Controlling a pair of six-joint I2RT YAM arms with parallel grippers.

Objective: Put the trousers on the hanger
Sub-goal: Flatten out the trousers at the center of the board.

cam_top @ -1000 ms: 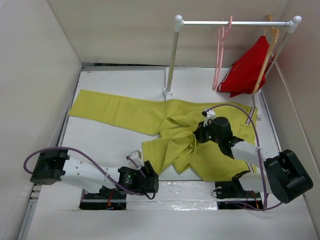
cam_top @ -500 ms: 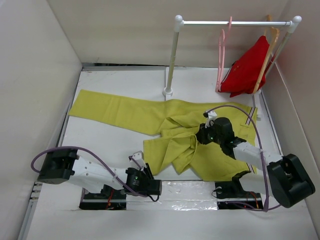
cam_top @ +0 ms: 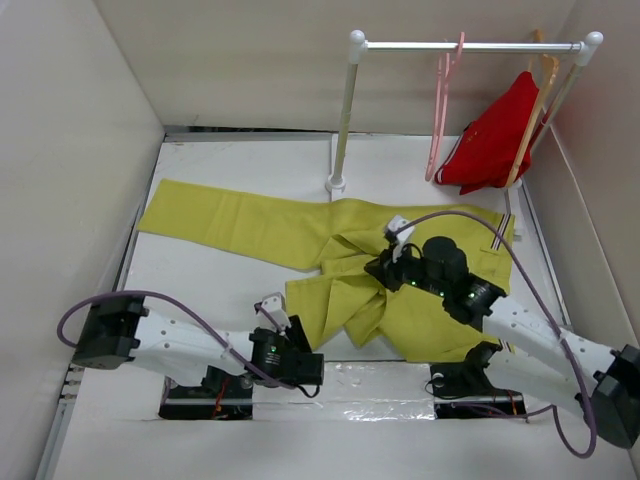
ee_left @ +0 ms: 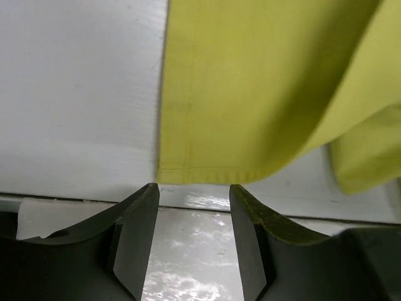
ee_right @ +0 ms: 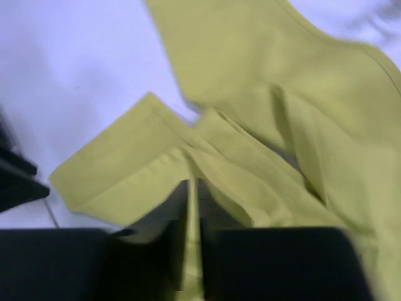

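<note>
The yellow-green cloth trousers point(cam_top: 250, 225) are a matt, finely woven fabric with a stitched hem (the weave shows best in the left wrist view). The white tabletop point(cam_top: 230, 160) looks matt and smooth, apart from a glossy, reflective strip point(cam_top: 370, 378) along its near edge. The thin pink plastic hanger point(cam_top: 437, 120) is smooth, the silver metal rail point(cam_top: 470, 46) shiny, and the left gripper point(ee_left: 194, 191) has dark fingers point(ee_left: 135, 244) of matt plastic.
</note>
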